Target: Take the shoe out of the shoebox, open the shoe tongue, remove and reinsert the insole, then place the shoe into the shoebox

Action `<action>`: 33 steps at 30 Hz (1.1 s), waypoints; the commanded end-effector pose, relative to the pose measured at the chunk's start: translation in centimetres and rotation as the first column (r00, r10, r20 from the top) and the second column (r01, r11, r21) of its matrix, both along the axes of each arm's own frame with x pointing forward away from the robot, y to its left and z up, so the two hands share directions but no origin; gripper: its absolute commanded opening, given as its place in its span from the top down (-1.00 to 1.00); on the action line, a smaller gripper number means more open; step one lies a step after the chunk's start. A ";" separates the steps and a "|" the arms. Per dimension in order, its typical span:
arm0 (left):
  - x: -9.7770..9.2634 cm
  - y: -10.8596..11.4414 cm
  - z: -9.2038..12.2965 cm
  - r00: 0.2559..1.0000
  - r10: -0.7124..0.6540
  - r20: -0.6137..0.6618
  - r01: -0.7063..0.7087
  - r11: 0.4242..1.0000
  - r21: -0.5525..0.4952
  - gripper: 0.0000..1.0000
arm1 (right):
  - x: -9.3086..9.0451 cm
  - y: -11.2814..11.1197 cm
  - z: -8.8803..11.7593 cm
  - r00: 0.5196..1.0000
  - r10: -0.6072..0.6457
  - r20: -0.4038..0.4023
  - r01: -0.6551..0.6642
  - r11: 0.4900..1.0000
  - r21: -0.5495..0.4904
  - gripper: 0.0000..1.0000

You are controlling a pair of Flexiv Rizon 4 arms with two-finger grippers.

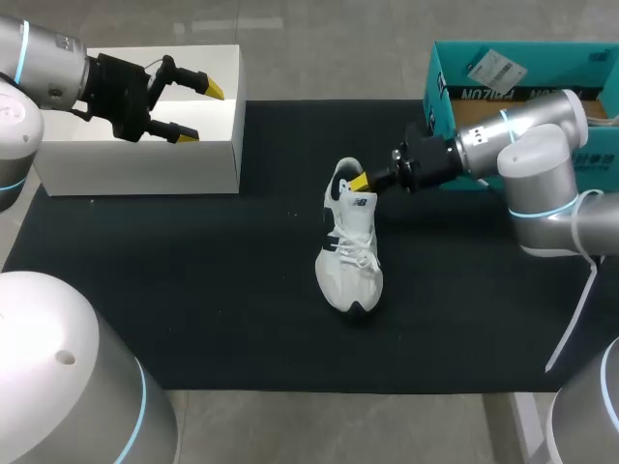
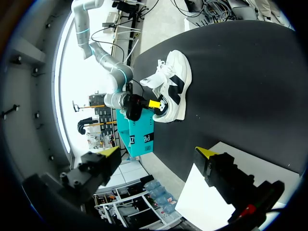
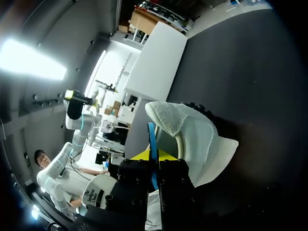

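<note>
The shoe [image 1: 350, 242] stands upright mid-worktop, toe toward the near edge. The right gripper [image 1: 360, 182] is at its heel, fingers nearly together on a thin blue strip [image 3: 152, 144]. The left gripper [image 1: 200, 112] hangs wide open and empty over the white box [image 1: 145, 164] at the far-left corner.

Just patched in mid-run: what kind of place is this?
Likely a robotics lab bench: a black mat-covered table, a white lace-up sneaker on it, the right claw pinching a thin blue insole at its heel, an open white cardboard shoebox under the left claw.
</note>
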State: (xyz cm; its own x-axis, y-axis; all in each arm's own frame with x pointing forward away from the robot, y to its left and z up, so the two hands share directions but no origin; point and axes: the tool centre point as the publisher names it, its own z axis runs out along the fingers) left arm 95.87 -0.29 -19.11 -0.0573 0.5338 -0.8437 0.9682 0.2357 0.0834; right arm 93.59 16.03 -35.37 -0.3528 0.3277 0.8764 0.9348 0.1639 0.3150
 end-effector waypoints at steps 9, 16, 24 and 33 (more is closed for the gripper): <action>0.0 0.0 0.0 1.000 0.000 0.000 0.000 1.000 0.004 -1.00 | -2.3 0.5 -1.0 0.999 0.006 -0.042 -0.006 1.000 0.000 1.00; 0.0 0.0 0.0 1.000 0.000 0.000 0.000 1.000 0.004 -1.00 | -1.5 0.6 -0.6 1.000 0.003 -0.004 -0.003 1.000 -0.008 -1.00; 0.0 0.0 0.0 1.000 0.000 0.000 0.000 1.000 0.004 -1.00 | -0.9 0.2 0.8 1.000 0.009 0.023 -0.008 0.999 -0.040 -1.00; 0.0 0.0 0.0 1.000 0.000 0.000 0.000 1.000 0.004 -1.00 | -0.9 -0.3 2.6 0.999 0.008 0.037 -0.005 0.997 -0.077 -1.00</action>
